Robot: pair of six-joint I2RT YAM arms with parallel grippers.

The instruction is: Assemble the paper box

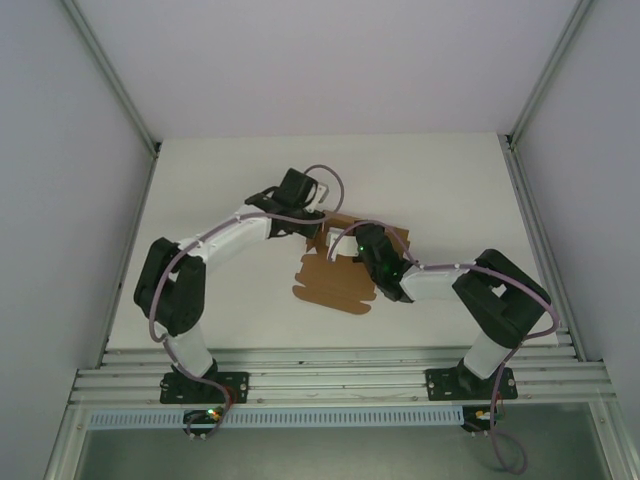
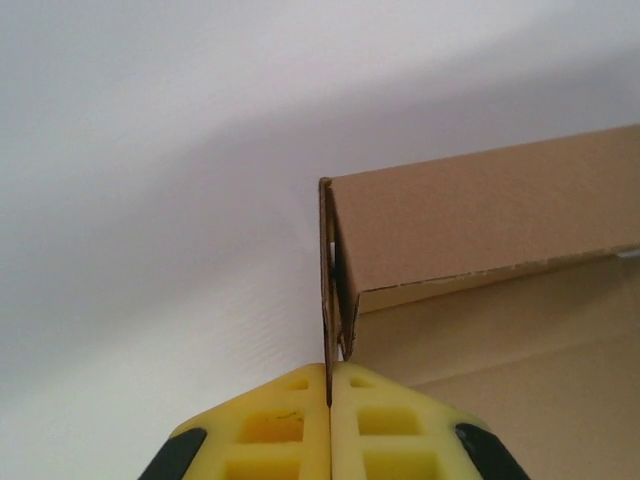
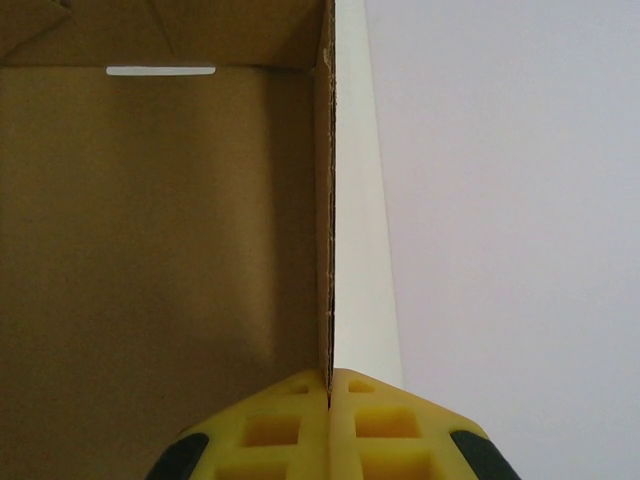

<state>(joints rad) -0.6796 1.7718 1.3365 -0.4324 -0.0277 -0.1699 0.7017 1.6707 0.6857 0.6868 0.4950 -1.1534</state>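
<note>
Plain brown thin-cardboard paper box (image 1: 335, 280) lay near the middle of the white table (image 1: 220, 180), between the two arms, with one die-cut flap flat toward the near edge and the far part already folded up. In the left wrist view the left gripper (image 2: 329, 375) had its yellow pads pressed together on the thin edge of an upright wall at a corner of the paper box (image 2: 480, 220), where a folded panel leaned inward. In the right wrist view the right gripper (image 3: 329, 380) likewise pinched the edge of a standing side wall, with the box floor (image 3: 160, 250) spread to its left and a narrow slot (image 3: 160, 70) cut at the foot of the far wall. From above, the left gripper (image 1: 318, 228) and the right gripper (image 1: 356, 248) sat close together over the raised part. The sheet looked light and would probably slide on the smooth table under any push. It seemed stiff across its panels yet ready to bend along its creases, and its raised walls might spring back if let go. Thin edges could crumple under a hard squeeze, so the better hold appeared to be the top edge of a wall, near a crease, where both pairs of pads were set.
</note>
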